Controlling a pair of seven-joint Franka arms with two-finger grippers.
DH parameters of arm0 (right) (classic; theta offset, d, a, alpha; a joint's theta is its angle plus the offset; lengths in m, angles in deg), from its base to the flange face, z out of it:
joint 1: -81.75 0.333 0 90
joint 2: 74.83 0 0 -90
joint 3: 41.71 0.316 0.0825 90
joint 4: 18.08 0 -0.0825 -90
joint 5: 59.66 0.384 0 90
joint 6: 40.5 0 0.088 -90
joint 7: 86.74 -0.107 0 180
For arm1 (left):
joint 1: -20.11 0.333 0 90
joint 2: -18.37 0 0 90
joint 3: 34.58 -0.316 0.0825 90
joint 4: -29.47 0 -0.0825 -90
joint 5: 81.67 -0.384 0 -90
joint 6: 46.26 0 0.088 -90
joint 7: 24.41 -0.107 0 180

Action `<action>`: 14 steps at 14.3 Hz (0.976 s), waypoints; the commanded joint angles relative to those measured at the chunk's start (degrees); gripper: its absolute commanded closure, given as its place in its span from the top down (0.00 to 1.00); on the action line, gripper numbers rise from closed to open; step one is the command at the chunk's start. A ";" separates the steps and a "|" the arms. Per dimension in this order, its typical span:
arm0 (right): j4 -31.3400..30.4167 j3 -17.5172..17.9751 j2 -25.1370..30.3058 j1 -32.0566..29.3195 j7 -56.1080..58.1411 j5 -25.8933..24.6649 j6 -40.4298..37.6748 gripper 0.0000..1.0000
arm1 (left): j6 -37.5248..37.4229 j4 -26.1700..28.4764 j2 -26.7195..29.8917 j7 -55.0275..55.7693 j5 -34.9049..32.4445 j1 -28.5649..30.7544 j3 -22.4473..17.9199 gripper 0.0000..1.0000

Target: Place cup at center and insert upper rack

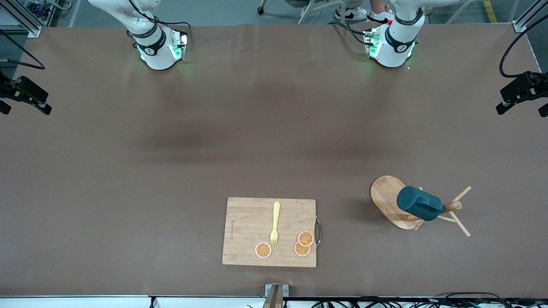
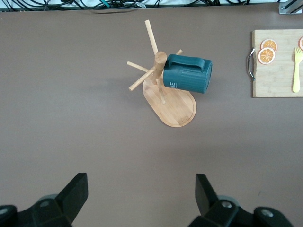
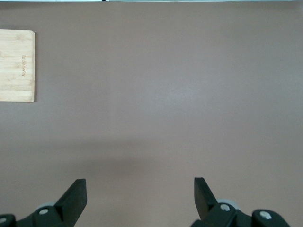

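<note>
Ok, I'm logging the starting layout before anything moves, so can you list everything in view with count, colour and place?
cup: one, dark teal, hung tilted on a peg of the upper rack.
upper rack: one, light wood, oval base with a pole and thin pegs, toward the left arm's end of the table.
cutting board: one, light wood with a metal handle, near the front camera at mid-table.
fork: one, yellow, lying on the cutting board.
orange slices: three, orange, on the cutting board, two overlapping beside its handle, one beside the fork's tines.
table: one, brown.
left gripper: fingers open, high above the table, upper rack in its view, waiting.
right gripper: fingers open, above bare table, waiting.
</note>
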 commanded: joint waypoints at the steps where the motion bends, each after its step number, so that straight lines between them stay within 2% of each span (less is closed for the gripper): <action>1: -0.44 -0.11 0.75 0.10 0.40 -0.55 0.23 1.00 | -0.80 -0.11 0.51 4.65 -0.92 -0.41 0.55 1.00; 8: -0.52 -0.03 0.66 0.02 0.31 -0.46 0.23 1.00 | -3.16 -0.20 0.51 9.23 -0.39 -0.33 2.83 1.00; 14: -0.44 -0.03 0.66 0.02 0.31 -0.46 0.23 1.00 | -3.70 -0.11 0.51 7.75 -1.27 -0.33 2.92 1.00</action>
